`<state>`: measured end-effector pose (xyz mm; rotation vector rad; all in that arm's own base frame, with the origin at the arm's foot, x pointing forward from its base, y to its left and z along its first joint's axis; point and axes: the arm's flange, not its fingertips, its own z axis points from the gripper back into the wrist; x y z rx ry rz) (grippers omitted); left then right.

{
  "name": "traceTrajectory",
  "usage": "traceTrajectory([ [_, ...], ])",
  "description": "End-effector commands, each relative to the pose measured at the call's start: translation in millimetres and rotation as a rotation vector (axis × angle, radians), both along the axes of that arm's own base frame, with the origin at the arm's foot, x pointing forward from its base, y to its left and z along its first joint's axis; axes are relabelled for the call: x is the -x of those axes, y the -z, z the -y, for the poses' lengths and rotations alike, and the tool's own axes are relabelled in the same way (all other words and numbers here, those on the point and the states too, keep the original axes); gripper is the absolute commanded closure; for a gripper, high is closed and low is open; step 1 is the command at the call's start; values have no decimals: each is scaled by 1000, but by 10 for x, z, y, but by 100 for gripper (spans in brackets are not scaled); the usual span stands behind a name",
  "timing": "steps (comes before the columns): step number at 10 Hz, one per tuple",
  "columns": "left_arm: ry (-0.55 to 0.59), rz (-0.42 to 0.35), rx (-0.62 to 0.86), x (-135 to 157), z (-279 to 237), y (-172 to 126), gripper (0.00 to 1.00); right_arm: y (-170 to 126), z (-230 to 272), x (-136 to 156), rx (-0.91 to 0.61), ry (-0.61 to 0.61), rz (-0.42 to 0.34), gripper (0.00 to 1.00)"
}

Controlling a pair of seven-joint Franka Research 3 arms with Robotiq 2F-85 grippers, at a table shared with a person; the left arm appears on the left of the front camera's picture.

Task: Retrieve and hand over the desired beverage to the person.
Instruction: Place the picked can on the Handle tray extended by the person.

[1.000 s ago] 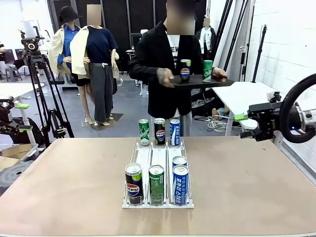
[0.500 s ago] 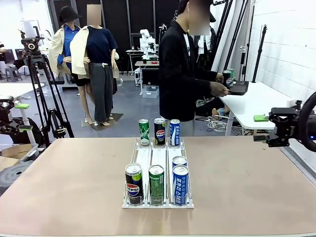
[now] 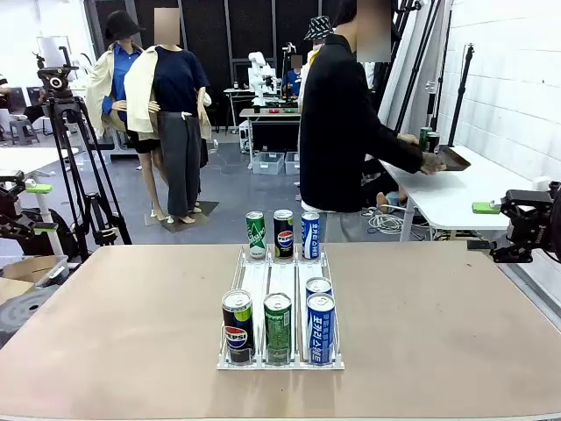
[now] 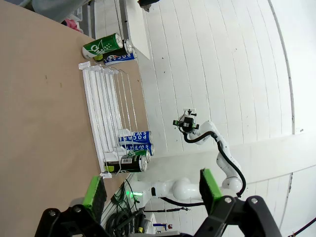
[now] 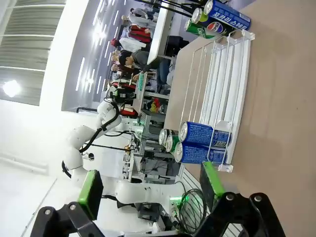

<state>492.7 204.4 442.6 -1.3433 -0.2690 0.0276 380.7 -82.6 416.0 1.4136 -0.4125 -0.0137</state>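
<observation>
On the table's middle I see the rack [image 3: 280,303] of upright cans, left of my right gripper [image 3: 526,230]; both grippers gape wide, holding nothing, the right one nearer.

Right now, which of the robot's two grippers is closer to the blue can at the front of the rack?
The right. The right gripper hangs open off the table's right edge, level with the far cans. The blue can stands front-right in the rack; the left gripper sits farther, beyond the left edge.
</observation>
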Motion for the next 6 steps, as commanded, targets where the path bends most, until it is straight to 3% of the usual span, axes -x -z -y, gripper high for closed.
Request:
traceTrajectory([
  [1,2,6,0,18,7,-15,0,17,9,-83,-37,-55,51,0],
  [2,2,6,0,18,7,-15,0,0,0,0,0,0,0,0],
  [6,2,6,0,18,7,-15,0,0,0,0,0,0,0,0],
])
